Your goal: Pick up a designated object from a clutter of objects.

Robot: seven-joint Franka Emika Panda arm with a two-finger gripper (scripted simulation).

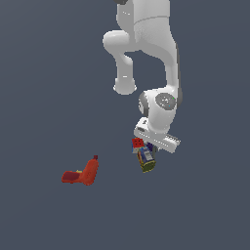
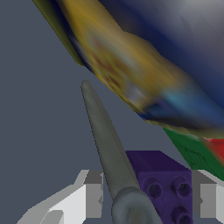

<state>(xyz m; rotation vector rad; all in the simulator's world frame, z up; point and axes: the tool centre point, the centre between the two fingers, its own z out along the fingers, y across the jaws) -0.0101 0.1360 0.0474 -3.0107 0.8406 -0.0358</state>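
The designated tool shows in the wrist view as a long thin grey shaft (image 2: pixel 105 135), with a dark purple studded part (image 2: pixel 168 188) beside it. My gripper (image 2: pixel 147 194) is open. One finger (image 2: pixel 94 192) stands just off the shaft and the other (image 2: pixel 205 197) stands against the purple part. The blue-and-yellow box (image 2: pixel 144 65) lies tilted just beyond. In the exterior view my gripper (image 1: pixel 146 149) is low over the clutter, between the red-and-white cube (image 1: pixel 138 142) and the box (image 1: pixel 146 160). The tool is hidden there.
A red bottle-like object (image 1: pixel 91 170) lies toward the exterior view's left, apart from the gripper. Green and red surfaces (image 2: pixel 205 153) show past the purple part. The floor is plain grey.
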